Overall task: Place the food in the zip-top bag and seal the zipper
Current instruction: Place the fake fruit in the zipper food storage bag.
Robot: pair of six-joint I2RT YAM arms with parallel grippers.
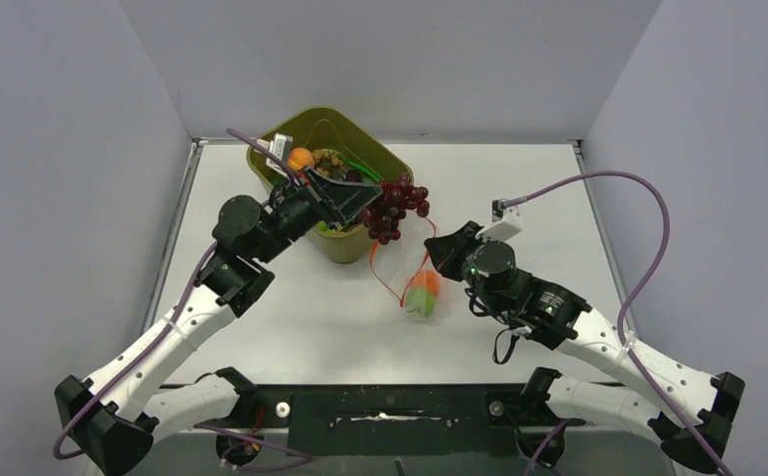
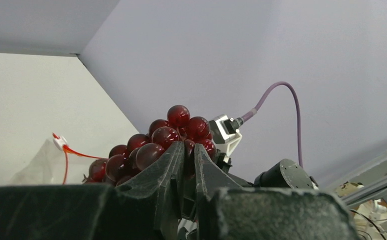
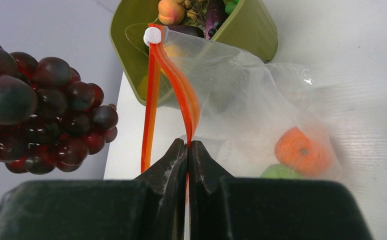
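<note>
My left gripper (image 1: 368,203) is shut on a bunch of dark purple grapes (image 1: 396,207) and holds it in the air by the tub's right rim, above the bag's mouth; the grapes also show in the left wrist view (image 2: 156,145). My right gripper (image 3: 187,144) is shut on the red-orange zipper strip (image 3: 186,102) of the clear zip-top bag (image 3: 251,95), holding one side of the mouth up. The mouth (image 1: 400,263) is open. An orange fruit (image 3: 301,150) and a green fruit (image 3: 281,171) lie inside the bag.
An olive-green tub (image 1: 332,149) at the back left holds an orange fruit (image 1: 300,158), a purple eggplant and green pieces. Grey walls close in the table on three sides. The right arm's purple cable (image 1: 648,228) arcs above the table's right side.
</note>
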